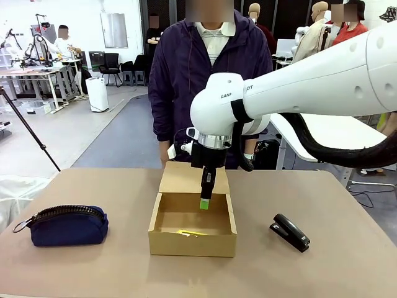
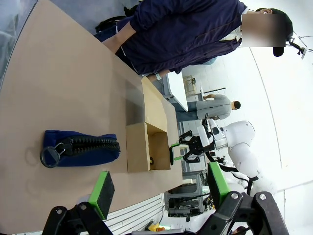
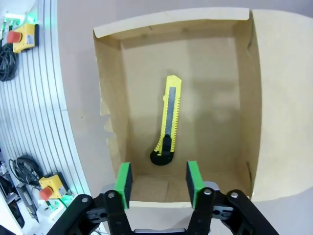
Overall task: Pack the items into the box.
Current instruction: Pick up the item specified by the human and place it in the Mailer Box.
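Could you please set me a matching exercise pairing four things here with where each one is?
1 navy pouch
2 yellow utility knife
3 black stapler
4 right gripper

A on the table, robot's right of the box
B open, over the box
C on the table, robot's left of the box
D lying inside the box

Pairs: 1-C, 2-D, 3-A, 4-B

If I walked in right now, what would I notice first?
The big white right arm reaches over the middle of the table, its gripper hanging open over the open cardboard box, where a yellow utility knife lies on the bottom. A navy-blue pouch sits on the table left of the box, a black stapler right of it, and a person in a dark jacket stands at the far side.
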`<state>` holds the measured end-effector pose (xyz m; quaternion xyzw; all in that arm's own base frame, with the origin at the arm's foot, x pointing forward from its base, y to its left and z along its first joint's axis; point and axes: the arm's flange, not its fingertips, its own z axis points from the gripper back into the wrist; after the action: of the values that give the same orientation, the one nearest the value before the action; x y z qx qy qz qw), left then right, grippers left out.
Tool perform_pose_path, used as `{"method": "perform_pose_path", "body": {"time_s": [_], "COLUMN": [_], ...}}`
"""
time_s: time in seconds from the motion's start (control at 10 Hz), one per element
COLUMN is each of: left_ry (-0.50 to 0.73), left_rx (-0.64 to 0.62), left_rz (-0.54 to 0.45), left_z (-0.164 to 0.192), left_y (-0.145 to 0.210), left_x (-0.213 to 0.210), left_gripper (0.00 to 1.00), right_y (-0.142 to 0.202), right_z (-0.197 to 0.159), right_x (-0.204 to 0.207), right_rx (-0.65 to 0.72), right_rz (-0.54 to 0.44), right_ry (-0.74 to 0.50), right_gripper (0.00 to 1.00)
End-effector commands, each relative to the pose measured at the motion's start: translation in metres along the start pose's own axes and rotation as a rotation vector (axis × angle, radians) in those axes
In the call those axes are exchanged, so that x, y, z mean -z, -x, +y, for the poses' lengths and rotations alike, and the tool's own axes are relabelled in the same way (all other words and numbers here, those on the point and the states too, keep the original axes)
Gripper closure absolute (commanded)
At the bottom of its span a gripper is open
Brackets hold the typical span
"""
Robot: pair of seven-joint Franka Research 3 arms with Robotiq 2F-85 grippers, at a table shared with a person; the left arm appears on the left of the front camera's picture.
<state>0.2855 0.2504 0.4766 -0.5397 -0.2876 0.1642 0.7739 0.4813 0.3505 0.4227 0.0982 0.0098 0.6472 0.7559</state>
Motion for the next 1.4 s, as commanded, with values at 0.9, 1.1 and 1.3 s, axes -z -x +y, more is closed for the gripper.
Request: {"method": "perform_pose_path", "body": {"time_s": [0.9,1.1,1.3], "left_ry": [0.024,0.024,0.024], "left_rx": [0.010,0.010,0.010], "left_rz": [-0.013,-0.013,-0.013], "left_z": [-0.001,-0.001,-0.001], "left_y": [0.000,0.000,0.000], "left_x": [-0.001,-0.001,-0.001], "left_gripper": [0.00,0.00,0.00], "right_y": [0.242,0.327,0.416], "right_z": [0.079,0.091,0.098], "right_x": [-0.143,-0.158,-0.148], "right_rx": [0.550,0.640,0.710], "right_rz": [-0.312,-0.503,-0.800], "right_ry": [-0.204,-0.347,-0.456], "right_gripper": [0.00,0.00,0.00]}}
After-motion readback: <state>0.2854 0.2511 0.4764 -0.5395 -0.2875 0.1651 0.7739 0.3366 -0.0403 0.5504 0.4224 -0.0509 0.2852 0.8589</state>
